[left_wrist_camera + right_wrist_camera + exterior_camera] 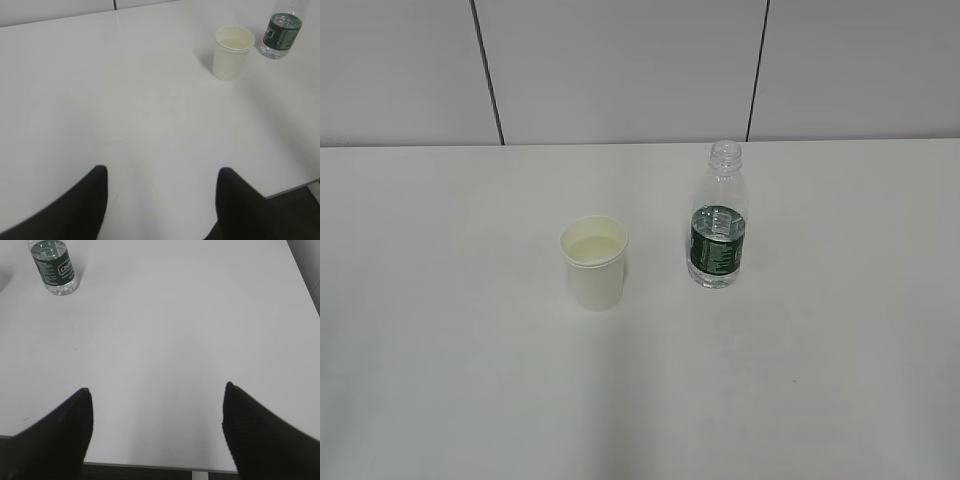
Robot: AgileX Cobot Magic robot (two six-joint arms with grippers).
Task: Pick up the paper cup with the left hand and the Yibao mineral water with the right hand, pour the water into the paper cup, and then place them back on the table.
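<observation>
The off-white paper cup (594, 262) stands upright on the white table (440, 330), left of the Yibao water bottle (718, 218), a clear uncapped bottle with a dark green label. Both also show in the left wrist view: the cup (232, 52) at the upper right, the bottle (282, 31) beyond it. The right wrist view shows the bottle (54, 267) at the upper left. My left gripper (162, 172) is open and empty, far from the cup. My right gripper (157, 390) is open and empty near the table's front edge. Neither gripper shows in the exterior view.
A pale panelled wall (620, 70) with dark seams runs behind the table. The table's front edge (150, 466) lies under the right gripper, and its corner edge (295, 187) shows at the lower right of the left wrist view.
</observation>
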